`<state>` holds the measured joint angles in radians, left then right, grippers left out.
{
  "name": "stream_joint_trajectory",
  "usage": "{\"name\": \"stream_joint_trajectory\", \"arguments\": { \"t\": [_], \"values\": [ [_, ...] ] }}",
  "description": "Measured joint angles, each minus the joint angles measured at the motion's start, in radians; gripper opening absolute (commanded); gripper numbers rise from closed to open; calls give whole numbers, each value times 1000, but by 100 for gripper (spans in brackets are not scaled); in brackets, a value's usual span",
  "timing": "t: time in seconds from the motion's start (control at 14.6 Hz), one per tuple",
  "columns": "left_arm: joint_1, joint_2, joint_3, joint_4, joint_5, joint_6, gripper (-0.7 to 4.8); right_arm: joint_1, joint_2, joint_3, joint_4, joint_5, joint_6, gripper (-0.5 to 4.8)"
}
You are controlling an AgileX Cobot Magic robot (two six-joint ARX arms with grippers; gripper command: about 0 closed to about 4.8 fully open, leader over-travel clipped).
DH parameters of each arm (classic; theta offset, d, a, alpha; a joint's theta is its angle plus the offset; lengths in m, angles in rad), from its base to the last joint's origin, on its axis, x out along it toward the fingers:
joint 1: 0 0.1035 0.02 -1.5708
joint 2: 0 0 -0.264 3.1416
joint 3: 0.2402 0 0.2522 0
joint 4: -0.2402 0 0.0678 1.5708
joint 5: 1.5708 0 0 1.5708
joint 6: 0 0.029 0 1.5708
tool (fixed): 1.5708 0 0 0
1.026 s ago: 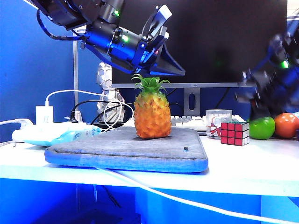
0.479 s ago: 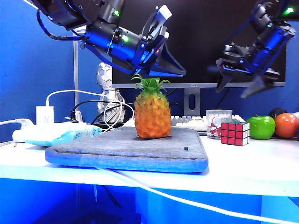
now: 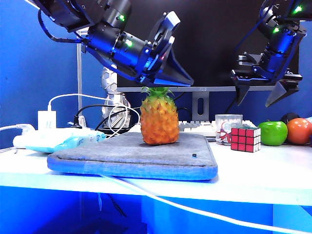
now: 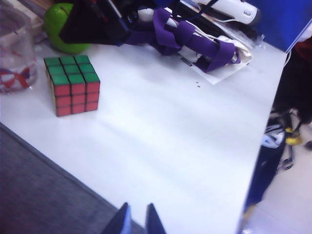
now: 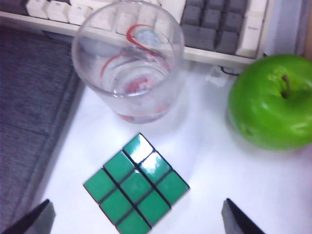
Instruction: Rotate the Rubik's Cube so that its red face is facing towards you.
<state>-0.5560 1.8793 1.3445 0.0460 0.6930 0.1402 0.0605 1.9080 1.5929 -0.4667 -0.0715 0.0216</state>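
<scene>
The Rubik's Cube [image 3: 245, 139] sits on the white table right of the grey pad, its green side up. The red face [image 3: 241, 139] shows toward the exterior camera, turned slightly left. My right gripper [image 3: 257, 99] hangs open above the cube, apart from it. In the right wrist view the cube's green top [image 5: 136, 185] lies below that gripper [image 5: 136, 217]. My left gripper [image 3: 187, 75] is just above the pineapple, its jaws nearly shut and empty. In the left wrist view this gripper [image 4: 136, 220] is far from the cube [image 4: 72, 85], whose red face [image 4: 78, 100] shows.
A pineapple [image 3: 159, 119] stands on the grey pad [image 3: 131, 156]. A glass [image 5: 129, 63] is just behind the cube, and a green apple [image 5: 273, 102] and an orange fruit [image 3: 299, 130] lie to its right. A keyboard [image 5: 214, 24] and monitor stand behind; cables lie at left.
My right arm rose from low beside the fruit to a place above the cube, and its jaws opened wide. The left arm tilted slightly, staying over the pineapple.
</scene>
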Motion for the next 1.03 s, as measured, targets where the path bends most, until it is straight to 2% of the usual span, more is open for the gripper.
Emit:
{"name": "stream_joint_trajectory", "arguments": {
  "t": [0.07, 0.21, 0.34, 0.55, 0.82, 1.03],
  "values": [
    [1, 0, 0, -10, 0, 103, 51, 0, 0, 1, -26, 0, 1, 479],
    [0, 0, 0, -60, 31, 255, 51, 0, 1, 1, -93, 0, 9, 479],
    [0, 0, 0, -112, 118, 312, 51, 0, 1, 1, -95, -25, 63, 479],
    [1, 0, 0, -161, 192, 345, 51, 1, 18, 1, -102, -40, 109, 479],
    [1, 0, 0, -193, 198, 360, 50, 2, 45, 1, -173, -64, 162, 479],
    [-7, 0, 0, -193, 198, 357, 50, 6, 89, 34, -121, -141, 291, 479]
  ]
}}
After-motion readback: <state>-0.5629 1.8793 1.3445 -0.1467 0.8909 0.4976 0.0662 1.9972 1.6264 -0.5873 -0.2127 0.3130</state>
